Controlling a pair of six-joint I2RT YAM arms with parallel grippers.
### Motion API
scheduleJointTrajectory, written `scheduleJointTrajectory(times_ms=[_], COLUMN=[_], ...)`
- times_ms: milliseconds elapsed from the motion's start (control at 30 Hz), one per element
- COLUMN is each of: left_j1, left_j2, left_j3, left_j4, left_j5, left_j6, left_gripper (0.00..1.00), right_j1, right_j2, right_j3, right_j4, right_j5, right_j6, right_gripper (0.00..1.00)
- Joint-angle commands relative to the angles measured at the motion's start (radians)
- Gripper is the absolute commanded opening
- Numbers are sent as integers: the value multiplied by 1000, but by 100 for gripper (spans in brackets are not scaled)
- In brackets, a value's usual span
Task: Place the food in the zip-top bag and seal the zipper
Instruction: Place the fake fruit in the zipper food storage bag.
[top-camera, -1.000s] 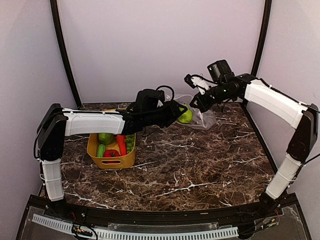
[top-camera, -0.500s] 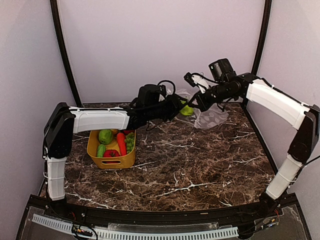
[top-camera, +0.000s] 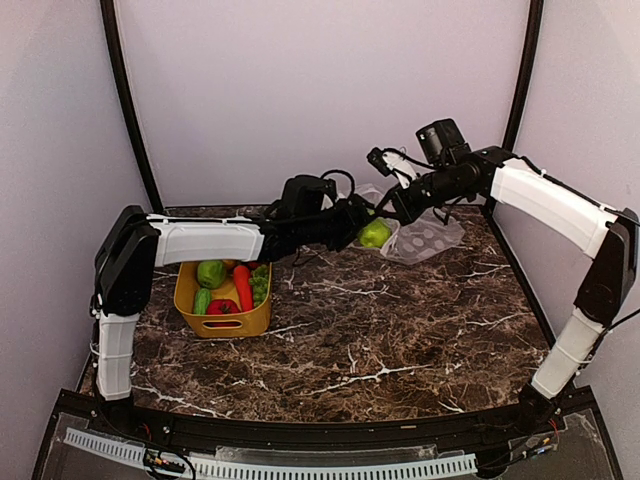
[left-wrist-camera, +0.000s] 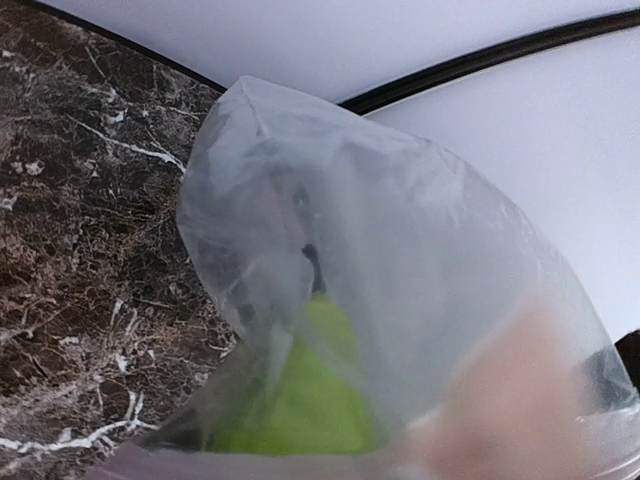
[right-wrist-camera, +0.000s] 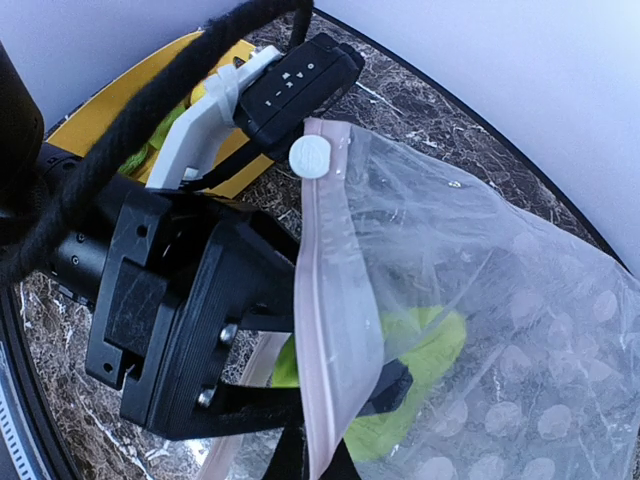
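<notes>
At 1 o'clock, top view: right gripper (top-camera: 400, 200) clamps bag (top-camera: 432, 238) mouth; green fruit (top-camera: 374, 233) inside. At 9 o'clock, basket (top-camera: 225, 328) holds remaining food (top-camera: 225, 290).
Left wrist: fruit lies in bag.
Right wrist: left gripper (right-wrist-camera: 395, 365) inside bag, jaw state indeterminate; zipper (right-wrist-camera: 335, 300) unsealed.

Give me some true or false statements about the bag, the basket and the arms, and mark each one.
1. A green fruit is at the mouth of the clear bag. True.
2. The yellow basket is empty. False: it holds a carrot, a red apple and green pieces.
3. The right gripper pinches the bag's edge. True.
4. The bag lies at the near edge of the table. False: it is at the far side, by the back wall.
</notes>
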Motion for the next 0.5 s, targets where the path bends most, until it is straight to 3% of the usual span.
scheduleJointTrajectory(times_ms=[0, 100, 467], left_j1=[6, 4, -41], left_j2=[-31, -51, -161], left_j3=[29, 29, 20], left_j4=[-37, -30, -86], left_j5=[-2, -8, 2], left_j6=[36, 73, 177], left_gripper=[92, 99, 99], right_j1=[-12, -26, -134], right_j2=[-13, -6, 70], right_j3=[7, -2, 54], right_j4=[29, 31, 15], right_j5=[14, 15, 46], right_j6=[13, 20, 83], right_gripper=[0, 0, 0])
